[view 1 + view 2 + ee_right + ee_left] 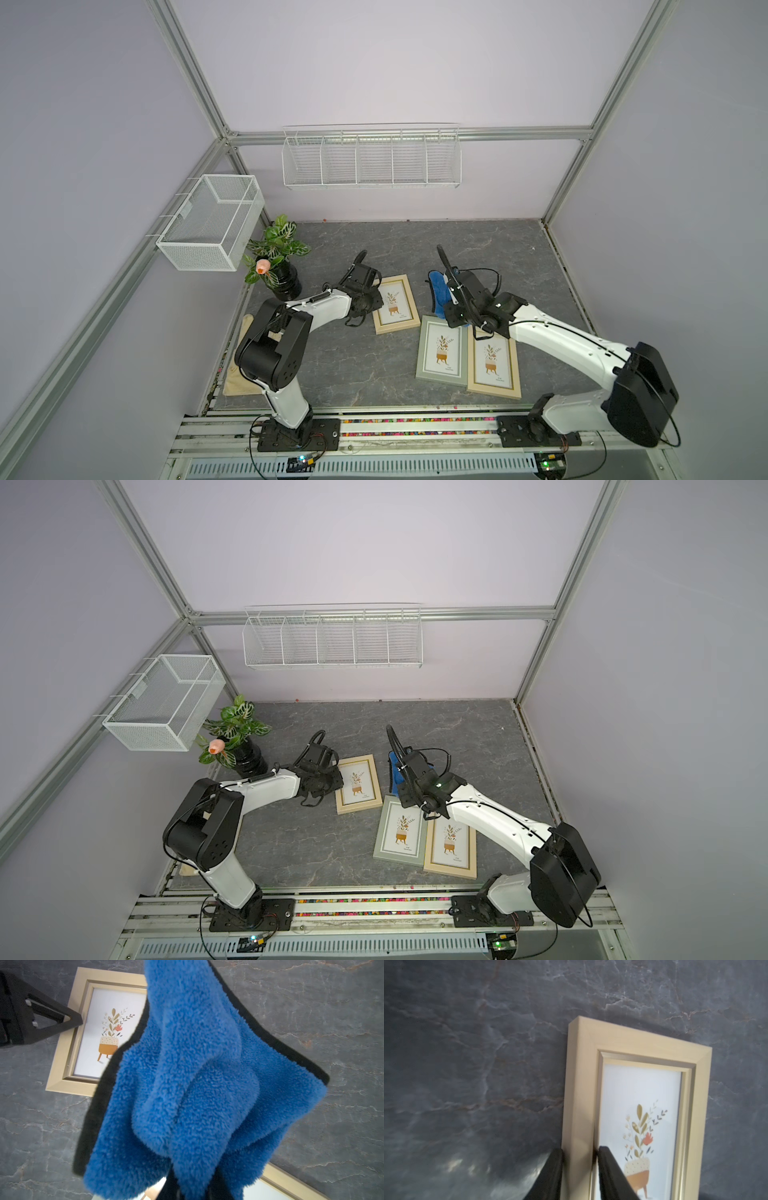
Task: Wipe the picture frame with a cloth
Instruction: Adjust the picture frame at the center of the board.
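A beige picture frame (395, 304) (358, 784) with a plant print lies flat on the dark stone table. My left gripper (579, 1150) straddles its long side rail (579, 1084), one finger against the outer edge and the other against the inner lip, partly open around that rail. In the right wrist view the same frame (62, 1059) shows beside the cloth, with a left finger (68, 1020) at its edge. The royal-blue plush cloth (197, 1076) (438, 286) hangs from my right gripper (192, 1186), which is shut on it above the table, right of that frame. The cloth hides most of the right fingers.
A grey-green frame (442, 353) and another beige frame (494, 363) lie side by side under the right arm. A potted plant (278, 266) stands at the back left. A beige glove (241, 374) lies by the left arm's base. Wire baskets (212, 226) (372, 158) hang on the walls.
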Robot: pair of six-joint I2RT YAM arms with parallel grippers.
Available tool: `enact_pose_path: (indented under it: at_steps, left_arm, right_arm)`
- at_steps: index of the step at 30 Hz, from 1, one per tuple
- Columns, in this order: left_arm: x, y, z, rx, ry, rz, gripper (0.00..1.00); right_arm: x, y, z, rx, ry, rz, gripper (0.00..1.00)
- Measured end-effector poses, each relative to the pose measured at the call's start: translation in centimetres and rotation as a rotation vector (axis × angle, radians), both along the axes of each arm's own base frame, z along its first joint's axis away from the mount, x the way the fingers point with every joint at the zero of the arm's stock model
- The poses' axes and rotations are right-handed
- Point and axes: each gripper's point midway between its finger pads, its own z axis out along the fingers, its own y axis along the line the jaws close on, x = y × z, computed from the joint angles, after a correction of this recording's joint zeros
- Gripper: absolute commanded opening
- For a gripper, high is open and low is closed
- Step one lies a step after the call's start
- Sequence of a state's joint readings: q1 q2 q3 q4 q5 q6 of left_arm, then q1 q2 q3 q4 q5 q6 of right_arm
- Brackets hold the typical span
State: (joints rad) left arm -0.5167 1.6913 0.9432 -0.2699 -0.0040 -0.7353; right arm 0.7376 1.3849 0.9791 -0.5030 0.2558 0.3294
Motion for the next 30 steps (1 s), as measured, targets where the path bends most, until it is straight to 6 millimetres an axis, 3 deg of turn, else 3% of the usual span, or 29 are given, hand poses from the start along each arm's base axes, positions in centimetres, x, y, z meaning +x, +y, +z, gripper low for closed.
enact_pose_path:
  at_steps: [4, 6, 12, 17, 24, 30]
  left_arm:
    - [-1.6, 0.4, 2.9, -0.032, -0.052, -0.020, 0.55]
    - [-2.2, 0.0, 3.5, -0.049, -0.064, -0.040, 0.56]
    - [-5.2, -1.3, 0.7, -0.046, 0.017, -0.094, 0.54]
    - [-6.4, -0.9, -1.5, -0.026, 0.078, -0.086, 0.43]
    - [-6.7, -0.7, -1.8, -0.016, 0.070, -0.093, 0.32]
    - [-7.1, 0.0, -1.8, 0.004, 0.033, -0.119, 0.27]
  right_arm:
    - [0.1, 1.1, -0.9, -0.009, 0.033, 0.036, 0.06]
    - [0.2, 1.6, -1.3, -0.013, 0.046, 0.049, 0.06]
    - [0.4, 2.8, -1.5, -0.013, 0.059, 0.071, 0.06]
    - [0.6, 3.4, -1.2, -0.008, 0.054, 0.081, 0.06]
    - [0.8, 4.5, -1.1, -0.010, 0.057, 0.111, 0.07]
    - [1.0, 7.7, -1.3, -0.008, 0.082, 0.178, 0.07]
